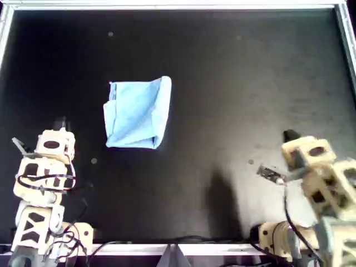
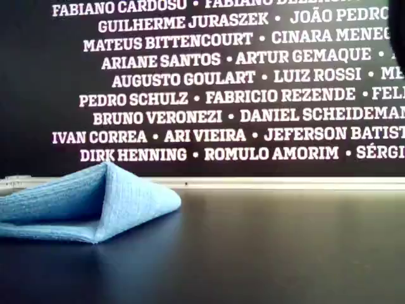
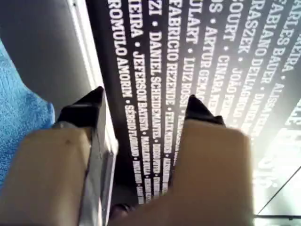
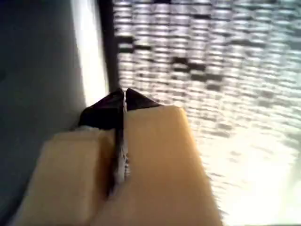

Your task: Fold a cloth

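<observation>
I work over a flat black table (image 1: 233, 83) edged by a pale metal rail (image 1: 172, 5), with a dark wall (image 2: 354, 38) behind it printed in white names such as "FABRICIO REZENDE", "ARI VIEIRA" and "DIRK HENNING". The cloth (image 1: 137, 113) is light blue and folded over on itself into a loose, puffed packet, lying left of centre in the overhead view, apart from both my arms. My left gripper (image 3: 146, 106) stands open holding nothing, and my right gripper (image 4: 124, 100) is closed, its tips together on nothing.
</observation>
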